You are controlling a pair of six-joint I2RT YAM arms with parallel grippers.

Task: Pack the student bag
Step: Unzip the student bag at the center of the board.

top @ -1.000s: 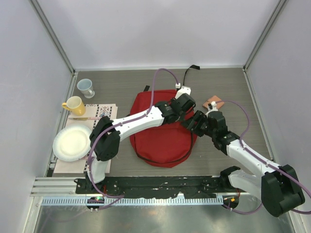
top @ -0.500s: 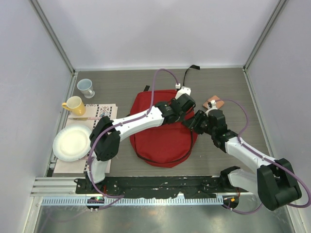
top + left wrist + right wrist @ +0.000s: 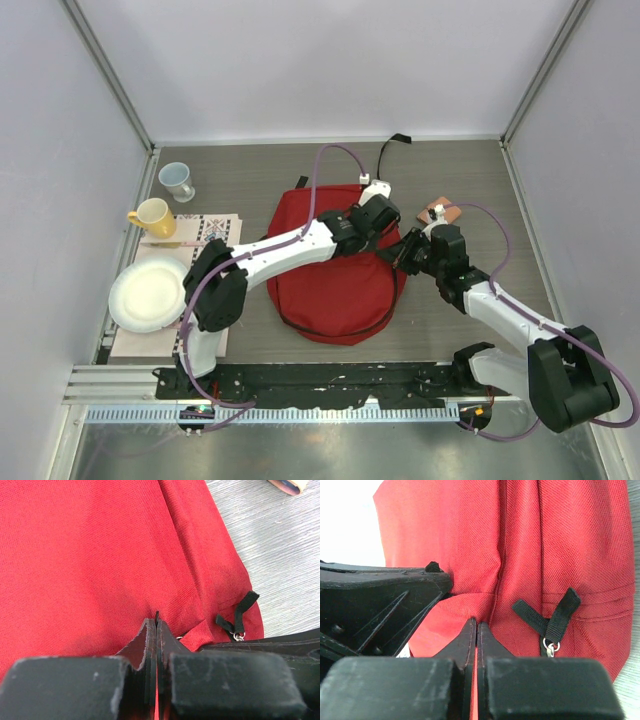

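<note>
Student bag, the large soft red fabric backpack with black trim, lies flat in the middle of the grey wood-grain table. Its rounded near end stops short of the black rail at the arms' bases, and its right edge is bunched where both tools meet. Open tabletop runs all round it: a wide strip to the far wall, a band out to the right wall, and less on the left, where a patterned paper mat lies just beside the left arm. The left gripper reaches across the bag to its right edge; seen from its wrist, the fingers are pressed together with a puckered fold of red cloth pinched at the tips. The right gripper comes in from the right at the same edge, its fingers likewise closed tight on a ridge of fabric, with the other tool's black body just beside it. A round white plate sits near the left wall, a yellow mug at the mat's far corner and a pale blue mug beyond that. A small flat reddish-brown block lies right of the bag; I cannot make out what it is. A black zipper tab with a metal ring hangs near both tips. From above, the arms hide the pinched edge
</note>
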